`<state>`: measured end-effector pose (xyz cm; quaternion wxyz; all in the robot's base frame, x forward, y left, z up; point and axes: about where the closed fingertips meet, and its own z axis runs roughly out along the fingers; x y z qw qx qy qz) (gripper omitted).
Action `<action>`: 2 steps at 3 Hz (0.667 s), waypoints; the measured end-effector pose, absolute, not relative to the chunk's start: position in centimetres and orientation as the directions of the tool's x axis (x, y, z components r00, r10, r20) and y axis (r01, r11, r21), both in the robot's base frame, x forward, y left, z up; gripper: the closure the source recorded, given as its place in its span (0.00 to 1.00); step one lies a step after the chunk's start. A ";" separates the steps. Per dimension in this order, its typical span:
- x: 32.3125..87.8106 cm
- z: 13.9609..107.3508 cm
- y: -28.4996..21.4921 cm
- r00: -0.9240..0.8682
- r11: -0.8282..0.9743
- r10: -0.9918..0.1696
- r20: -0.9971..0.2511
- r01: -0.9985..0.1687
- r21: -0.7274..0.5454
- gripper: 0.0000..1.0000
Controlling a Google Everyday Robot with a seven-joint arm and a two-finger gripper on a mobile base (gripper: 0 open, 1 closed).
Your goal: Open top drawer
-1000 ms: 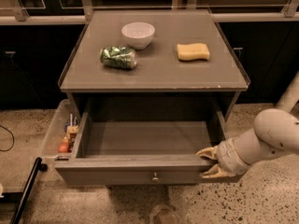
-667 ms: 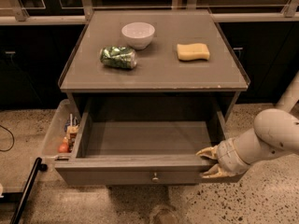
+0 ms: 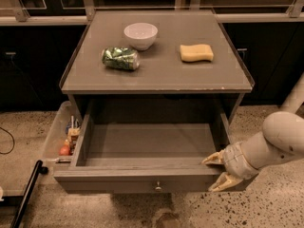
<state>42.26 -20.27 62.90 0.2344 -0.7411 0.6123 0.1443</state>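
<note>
The top drawer (image 3: 142,177) of the grey-brown cabinet stands pulled far out toward me. Its plain grey inside holds nothing. A small round metal knob (image 3: 157,187) sits at the centre of its flat front. My gripper (image 3: 216,171) is at the drawer's front right corner, one yellowish finger (image 3: 212,159) on the top of the front edge and the other (image 3: 221,183) lower, in front of the drawer face. The white arm (image 3: 275,141) reaches in from the right.
On the cabinet top (image 3: 159,75) lie a white bowl (image 3: 140,34), a crushed green can (image 3: 120,58) and a yellow sponge (image 3: 196,52). A clear bin (image 3: 61,137) with small items stands on the floor at the cabinet's left side. A black pole (image 3: 26,194) leans at lower left. Speckled floor lies around.
</note>
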 end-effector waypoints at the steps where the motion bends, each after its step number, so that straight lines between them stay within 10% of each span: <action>1: 40.7 63.2 -20.0 0.214 -0.147 -0.826 -0.521 -0.975 -0.167 0.73; 2: 40.6 63.2 -20.0 0.214 -0.147 -0.826 -0.521 -0.975 -0.166 0.74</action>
